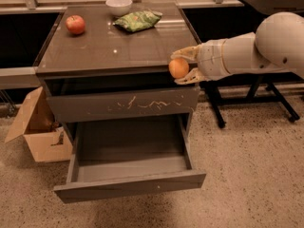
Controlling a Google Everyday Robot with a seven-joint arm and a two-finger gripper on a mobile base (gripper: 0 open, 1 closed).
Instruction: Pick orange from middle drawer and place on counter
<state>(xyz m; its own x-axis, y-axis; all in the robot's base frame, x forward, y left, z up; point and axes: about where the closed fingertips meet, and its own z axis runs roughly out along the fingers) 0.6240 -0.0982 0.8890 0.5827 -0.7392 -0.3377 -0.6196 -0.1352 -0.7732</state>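
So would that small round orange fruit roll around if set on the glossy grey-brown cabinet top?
It might roll a little: the orange is smooth and round, and the counter looks flat and slick. It seems firm, since the gripper, at the counter's front right corner, clamps it without visible denting.
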